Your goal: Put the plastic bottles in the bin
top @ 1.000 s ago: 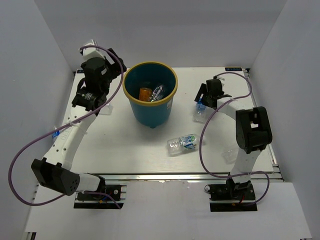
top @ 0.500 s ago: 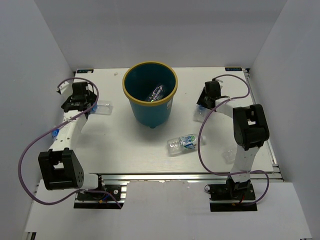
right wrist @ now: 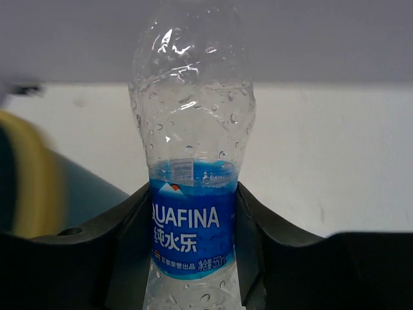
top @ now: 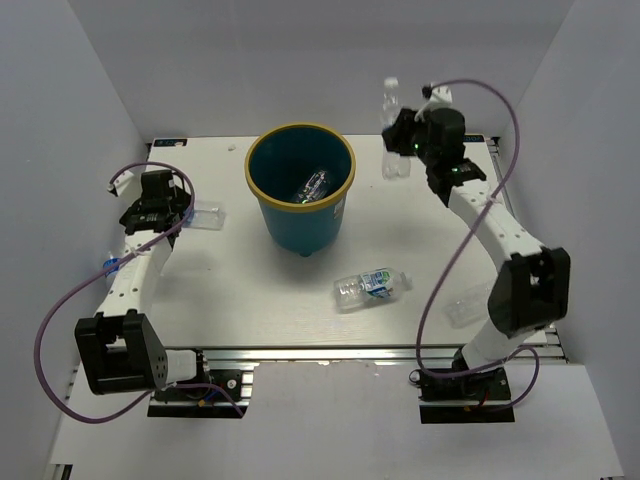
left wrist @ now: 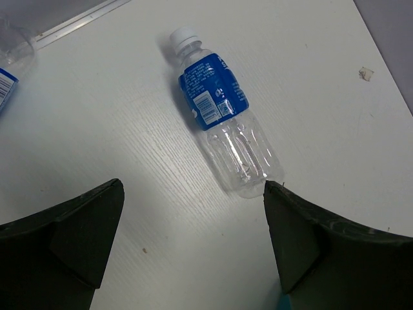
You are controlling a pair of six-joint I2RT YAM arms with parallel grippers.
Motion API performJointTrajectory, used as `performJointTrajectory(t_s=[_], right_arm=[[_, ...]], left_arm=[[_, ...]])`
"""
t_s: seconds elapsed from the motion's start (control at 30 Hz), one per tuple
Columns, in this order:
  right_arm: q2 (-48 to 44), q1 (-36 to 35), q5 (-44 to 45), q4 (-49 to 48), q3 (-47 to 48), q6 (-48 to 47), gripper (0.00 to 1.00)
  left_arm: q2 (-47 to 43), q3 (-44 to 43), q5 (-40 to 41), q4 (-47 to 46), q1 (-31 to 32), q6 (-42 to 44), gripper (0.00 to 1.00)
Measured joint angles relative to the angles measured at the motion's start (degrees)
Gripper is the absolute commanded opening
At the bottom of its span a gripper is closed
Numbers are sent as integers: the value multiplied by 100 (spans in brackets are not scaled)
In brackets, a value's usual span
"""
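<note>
My right gripper (top: 403,140) is shut on a clear plastic bottle (top: 391,112) with a blue label (right wrist: 192,223). It holds the bottle upright in the air, right of and behind the teal bin (top: 300,228). The bin's yellow rim (right wrist: 26,174) shows at the left of the right wrist view. A bottle (top: 314,185) lies inside the bin. A green-white labelled bottle (top: 372,285) lies on the table in front of the bin. My left gripper (top: 163,208) (left wrist: 193,213) is open and empty, well above the table near a blue-labelled, white-capped bottle (left wrist: 222,119) (top: 206,215).
A clear bottle (top: 464,306) lies beside the right arm's lower link near the table's right edge. Part of another blue-labelled item (left wrist: 5,81) shows at the left wrist view's top left corner. White walls enclose the table on three sides.
My right gripper closed on the bottle at the right and lifted it up and back, level with the bin's rim. The left arm swung from beside the bin down toward the bottle at the left.
</note>
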State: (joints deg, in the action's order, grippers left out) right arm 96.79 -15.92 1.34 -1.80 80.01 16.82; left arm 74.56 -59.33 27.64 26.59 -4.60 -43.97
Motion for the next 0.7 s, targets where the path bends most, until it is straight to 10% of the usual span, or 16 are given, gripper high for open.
performJointTrajectory(t_s=[0.37, 0.6, 0.7], right_arm=[[-476, -1480, -1311, -1193, 1648, -529, 38], [774, -1945, -1759, -643, 2037, -356, 89], [866, -2006, -1759, -391, 2037, -323, 89]], left_arm=[[87, 90, -251, -197, -208, 39, 98], [422, 90, -466, -269, -326, -7, 98], [566, 87, -501, -326, -382, -63, 98]])
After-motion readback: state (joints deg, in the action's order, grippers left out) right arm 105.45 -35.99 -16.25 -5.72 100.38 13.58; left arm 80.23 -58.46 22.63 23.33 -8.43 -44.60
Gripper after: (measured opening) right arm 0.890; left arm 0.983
